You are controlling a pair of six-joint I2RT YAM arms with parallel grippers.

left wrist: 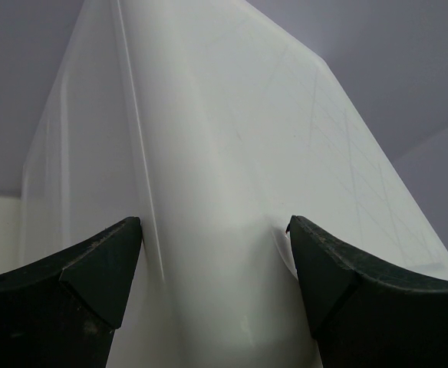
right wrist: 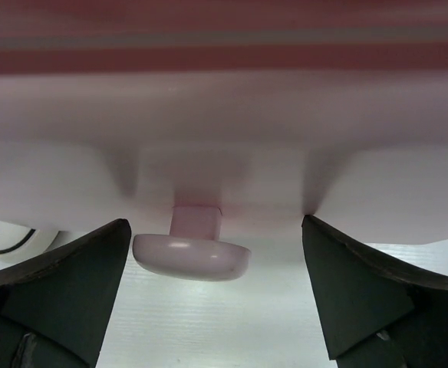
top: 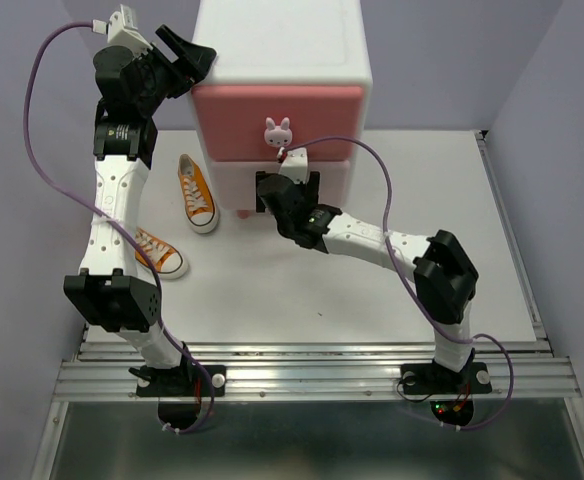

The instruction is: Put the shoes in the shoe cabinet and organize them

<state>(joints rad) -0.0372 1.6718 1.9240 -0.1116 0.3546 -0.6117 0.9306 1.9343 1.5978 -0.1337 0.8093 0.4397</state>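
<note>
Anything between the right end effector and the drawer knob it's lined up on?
Nothing visible. In the right wrist view, the pale rounded plastic knob of the white plastic shoe cabinet with pink drawers sits in the open gap of the right end effector, nearer the finger on the view's left.

place: robot lab test cell
walls: plain lilac panels (top: 12, 200) box in a white table (top: 302, 300)
rig: left arm (top: 112, 220), right arm (top: 367, 238) bolted to metal rail (top: 312, 372); loose purple cable (top: 28, 125); household furnishings: a small shoe cabinet

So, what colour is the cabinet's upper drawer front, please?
Pink upper drawer, clearest in the top external view.
</note>
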